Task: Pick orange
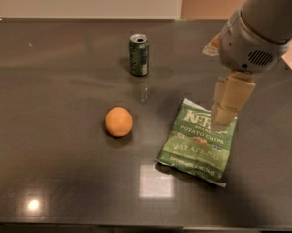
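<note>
Colours on the glossy dark grey tabletop [53, 81]
The orange [119, 122] is matte orange; the can [139, 55] dark green, silver-topped; the chip bag [196, 147] green with white lettering; the cream claw [224, 116] hangs over the bag's top edge.

Overhead glare [155, 181] on table [48, 81]; tool [222, 116] above bag [196, 147].

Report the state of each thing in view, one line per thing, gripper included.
orange: resting on the table, not gripped.
green can: standing upright, behind the orange and apart from it.
chip bag: lying flat, label up, to the right of the orange.
gripper: pointing down at the right, overlapping the bag's upper right part in the picture, away from the orange.
</note>
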Robot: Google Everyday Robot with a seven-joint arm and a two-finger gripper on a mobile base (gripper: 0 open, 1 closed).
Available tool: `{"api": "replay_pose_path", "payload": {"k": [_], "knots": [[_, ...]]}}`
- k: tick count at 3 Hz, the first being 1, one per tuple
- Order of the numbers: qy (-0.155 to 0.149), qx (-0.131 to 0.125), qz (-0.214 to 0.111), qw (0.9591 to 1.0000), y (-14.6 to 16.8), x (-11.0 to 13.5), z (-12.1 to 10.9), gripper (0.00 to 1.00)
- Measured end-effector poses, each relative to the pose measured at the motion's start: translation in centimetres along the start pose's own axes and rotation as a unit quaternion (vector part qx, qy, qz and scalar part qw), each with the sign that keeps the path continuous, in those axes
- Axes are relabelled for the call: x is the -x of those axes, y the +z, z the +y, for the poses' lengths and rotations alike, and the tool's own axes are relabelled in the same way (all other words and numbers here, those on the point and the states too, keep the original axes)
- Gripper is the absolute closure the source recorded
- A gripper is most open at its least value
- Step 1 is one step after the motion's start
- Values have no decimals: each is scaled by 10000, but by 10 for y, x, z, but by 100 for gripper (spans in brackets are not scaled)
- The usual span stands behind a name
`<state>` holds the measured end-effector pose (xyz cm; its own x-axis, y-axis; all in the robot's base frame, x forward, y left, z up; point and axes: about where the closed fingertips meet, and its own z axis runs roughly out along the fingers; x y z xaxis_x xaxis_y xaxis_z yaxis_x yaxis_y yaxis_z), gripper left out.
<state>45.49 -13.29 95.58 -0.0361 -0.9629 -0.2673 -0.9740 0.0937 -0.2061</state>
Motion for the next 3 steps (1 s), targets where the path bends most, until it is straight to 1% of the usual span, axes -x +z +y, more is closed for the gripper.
{"api": "replay_pose_path", "payload": {"k": [1,2,3], "knots": [[-273,271,-195,9991,24,28,4,0],[-503,527,-358,9967,48,55,8,0],[-684,774,-460,9936,73,77,10,0]]}}
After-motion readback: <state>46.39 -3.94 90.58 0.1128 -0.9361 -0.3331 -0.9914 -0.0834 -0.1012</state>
